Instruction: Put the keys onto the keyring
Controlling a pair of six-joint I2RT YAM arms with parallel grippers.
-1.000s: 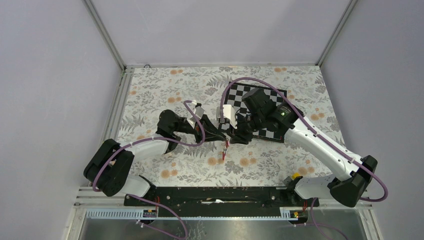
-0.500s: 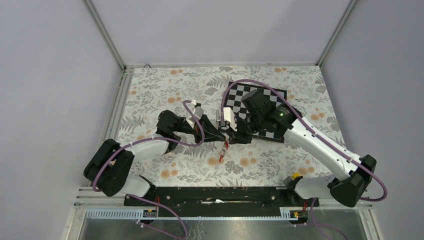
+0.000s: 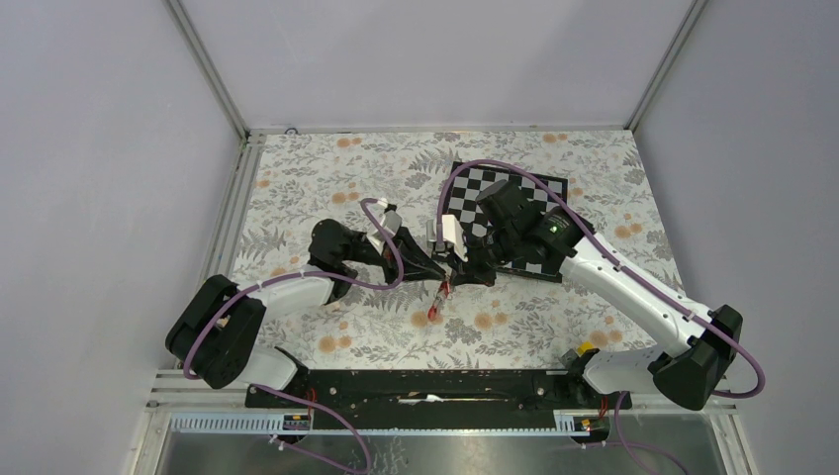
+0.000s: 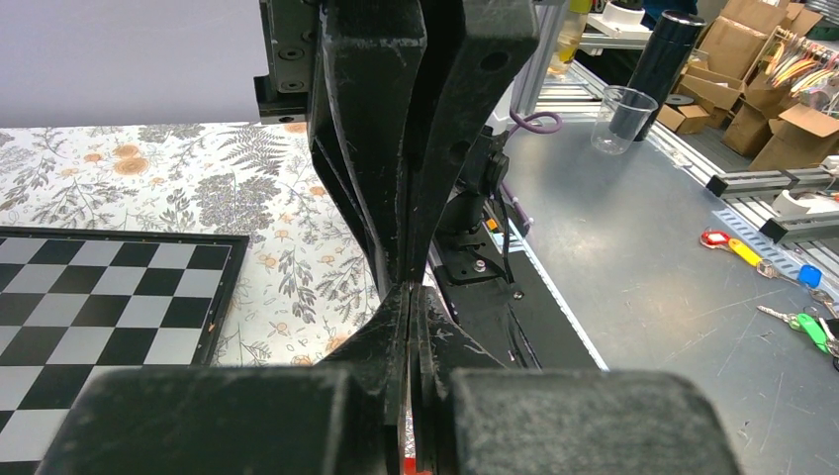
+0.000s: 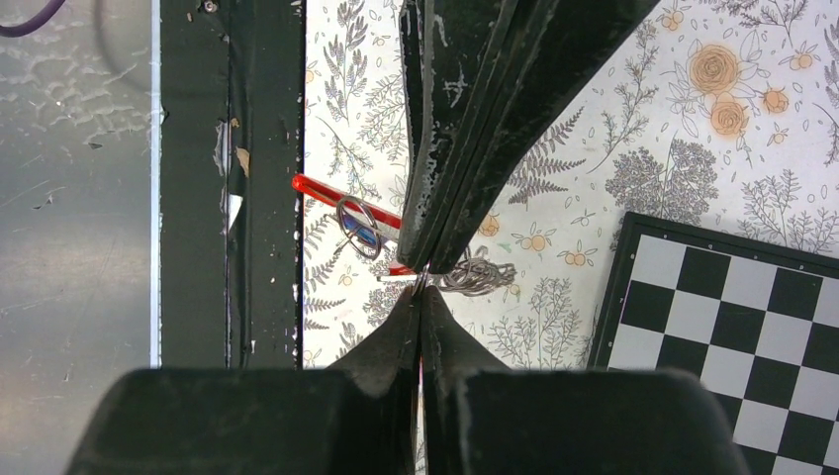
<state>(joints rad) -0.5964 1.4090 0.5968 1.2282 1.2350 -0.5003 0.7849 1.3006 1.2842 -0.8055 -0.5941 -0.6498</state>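
While the left hand (image 3: 433, 265) and right hand (image 3: 465, 269) are meeting tip to tip over the desk (image 3: 297, 178) in the top view, the keys (image 3: 441, 293) are hanging just beneath them. From the left wrist, the left hand (image 4: 411, 292) is pressing fully shut. From the right wrist, the right hand (image 5: 421, 292) is pinching shut against the grey keyring (image 5: 477, 276), with the keys (image 5: 319, 187) showing just beside it.

Left arm (image 3: 287, 292) & right arm (image 3: 633, 287): white link shells w/ blk joint housings & blk bases, purple cables (image 3: 492, 162) looped alongside, green LED (image 3: 557, 226) nr right wrist, blk wedge-shaped fingers (image 4: 366, 148) scuffed grey w/ round screw holes.
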